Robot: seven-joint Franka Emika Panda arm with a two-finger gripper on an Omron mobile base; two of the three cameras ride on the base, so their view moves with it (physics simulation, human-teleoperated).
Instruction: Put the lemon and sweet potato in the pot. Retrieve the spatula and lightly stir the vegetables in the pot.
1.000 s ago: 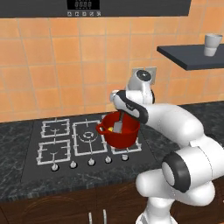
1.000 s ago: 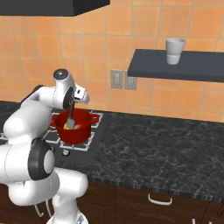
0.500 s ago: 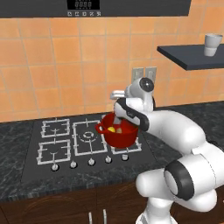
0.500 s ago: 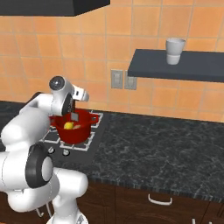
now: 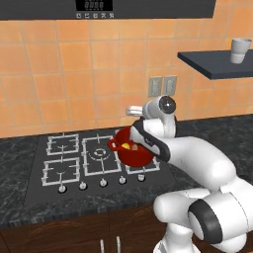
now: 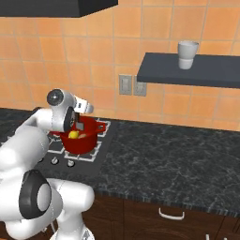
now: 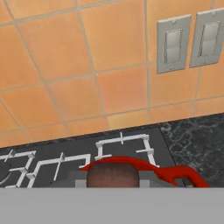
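my jaws clamped on spatula handle over red pot; lemon inside. best: small slow circles, blade clear of rim.

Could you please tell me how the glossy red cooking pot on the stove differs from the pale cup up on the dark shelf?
The glossy red cooking pot is wide and squat with loop handles at its rim; the pale grey cup is narrower and shows no handle. The pot sits low on the cooktop; the cup stands on the dark wall shelf. The pot holds a small bright yellow lemon; what the cup holds cannot be told. Both are round, open-topped and upright.
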